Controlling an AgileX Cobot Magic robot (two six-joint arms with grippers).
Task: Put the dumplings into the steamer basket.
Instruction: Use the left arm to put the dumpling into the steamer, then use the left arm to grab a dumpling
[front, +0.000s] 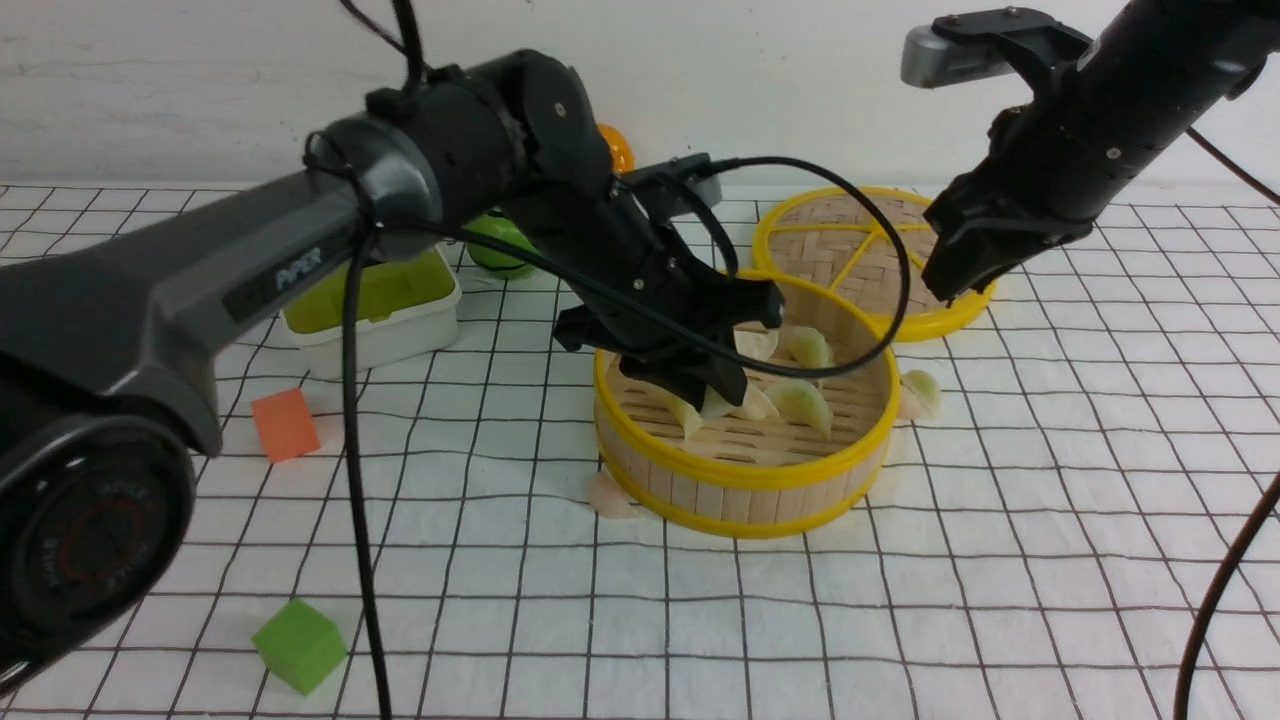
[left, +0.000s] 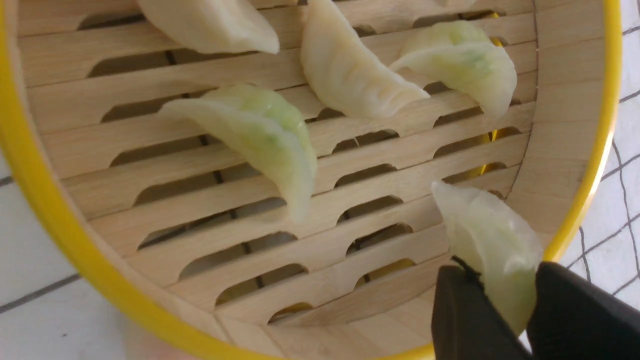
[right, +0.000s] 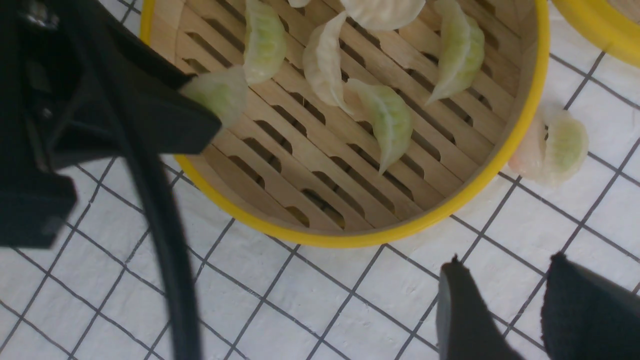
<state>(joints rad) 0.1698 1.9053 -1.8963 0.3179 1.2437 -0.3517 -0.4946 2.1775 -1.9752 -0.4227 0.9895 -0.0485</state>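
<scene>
In the front view my left arm stretches across the table and bends down, so my left gripper (front: 698, 392) hangs inside the steamer basket (front: 740, 480). My right arm comes down from the far right, and my right gripper (front: 950, 280) hovers over the near rim of the woven lid (front: 850, 250), well apart from the basket. Several dumplings (front: 805, 400) lie on the slatted floor. One pale dumpling (front: 920, 390) sits outside, against the basket's right wall, and a pinkish dumpling (front: 610, 495) rests at its front left foot. An orange cube (front: 285, 425) and a green cube (front: 298, 645) lie off to the left.

In the left wrist view my two black fingers (left: 465, 320) are pinching a green-tinted dumpling (left: 492, 250) near the inner wall, above the slats. Four more lie loose on the floor beyond it.

In the right wrist view my right fingertips (right: 465, 310) stand apart with only the checked cloth (right: 320, 300) between them, outside the basket. Five dumplings rest inside it. Two more touch each other just outside the rim.
</scene>
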